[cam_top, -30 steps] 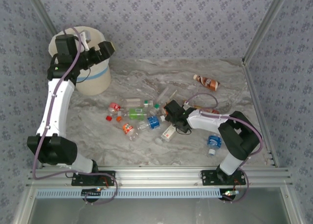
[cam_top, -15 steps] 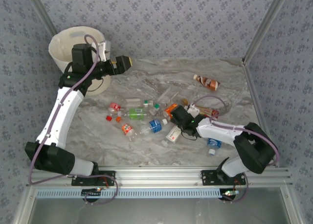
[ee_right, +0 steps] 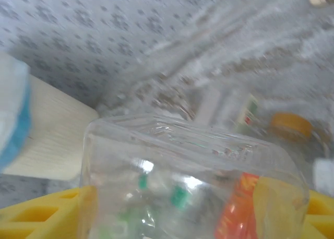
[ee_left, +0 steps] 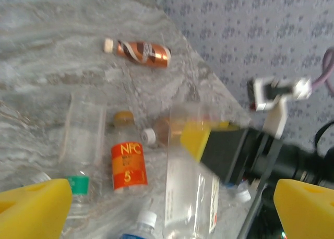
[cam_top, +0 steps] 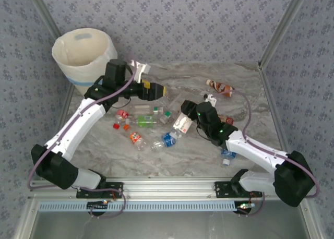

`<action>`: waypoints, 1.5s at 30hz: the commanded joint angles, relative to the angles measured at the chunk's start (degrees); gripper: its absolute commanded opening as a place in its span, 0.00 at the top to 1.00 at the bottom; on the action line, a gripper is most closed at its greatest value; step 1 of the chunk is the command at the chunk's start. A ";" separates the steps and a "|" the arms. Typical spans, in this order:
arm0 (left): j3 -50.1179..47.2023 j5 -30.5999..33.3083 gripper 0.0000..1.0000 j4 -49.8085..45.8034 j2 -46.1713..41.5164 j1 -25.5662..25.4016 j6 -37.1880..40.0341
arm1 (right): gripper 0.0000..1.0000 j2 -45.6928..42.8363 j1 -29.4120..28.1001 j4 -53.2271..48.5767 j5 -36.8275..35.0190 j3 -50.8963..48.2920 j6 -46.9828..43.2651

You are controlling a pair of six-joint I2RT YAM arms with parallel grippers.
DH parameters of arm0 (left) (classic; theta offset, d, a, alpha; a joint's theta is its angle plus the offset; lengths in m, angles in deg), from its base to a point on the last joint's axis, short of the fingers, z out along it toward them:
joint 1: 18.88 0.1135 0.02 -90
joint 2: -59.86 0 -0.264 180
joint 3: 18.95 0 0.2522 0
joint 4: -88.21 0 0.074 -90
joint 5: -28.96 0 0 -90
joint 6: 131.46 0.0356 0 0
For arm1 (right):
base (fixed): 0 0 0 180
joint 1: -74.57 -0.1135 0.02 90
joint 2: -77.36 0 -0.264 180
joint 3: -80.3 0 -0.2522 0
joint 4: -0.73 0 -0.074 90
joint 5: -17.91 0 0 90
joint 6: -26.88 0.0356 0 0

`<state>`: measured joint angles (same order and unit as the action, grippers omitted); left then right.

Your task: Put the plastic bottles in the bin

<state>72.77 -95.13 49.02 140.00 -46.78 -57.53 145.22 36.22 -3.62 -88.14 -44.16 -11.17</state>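
Several plastic bottles (cam_top: 141,120) lie scattered mid-table. My right gripper (cam_top: 186,122) is shut on a clear square bottle with a white label (cam_top: 182,123), held above the pile. In the right wrist view this bottle (ee_right: 193,176) sits between the yellow fingers (ee_right: 36,218). My left gripper (cam_top: 156,91) hovers open over the pile, with nothing between its yellow fingertips (ee_left: 31,207). Its camera sees the held bottle (ee_left: 190,197), an orange-labelled bottle (ee_left: 128,165) and a brown bottle (ee_left: 138,50). The bin (cam_top: 83,54) stands at the far left corner.
A brown bottle (cam_top: 220,86) lies apart at the back right. A blue-labelled bottle (cam_top: 228,156) lies near the right arm's base. Patterned walls and metal posts close the table's sides. The bin's wall (ee_right: 47,140) shows at the left of the right wrist view.
My left arm swung from above the bin down and right to the bottle pile. My right gripper closed on the white-labelled clear bottle and raised it off the table.
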 commanded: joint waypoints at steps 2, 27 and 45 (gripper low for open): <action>-4.19 -5.13 0.01 5.03 -0.55 -2.31 -0.39 | 0.52 0.09 1.77 10.61 8.31 4.88 -2.23; -4.57 1.08 0.63 10.46 4.30 -7.47 1.30 | 0.07 2.17 3.70 -1.08 16.55 14.74 -6.32; 1.76 43.66 0.68 4.04 -5.47 -0.43 1.35 | 0.00 -12.77 3.81 -32.84 -5.82 4.23 -7.26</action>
<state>71.87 -61.56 50.68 137.83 -47.13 -56.94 133.59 39.74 -32.65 -89.58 -38.78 -19.28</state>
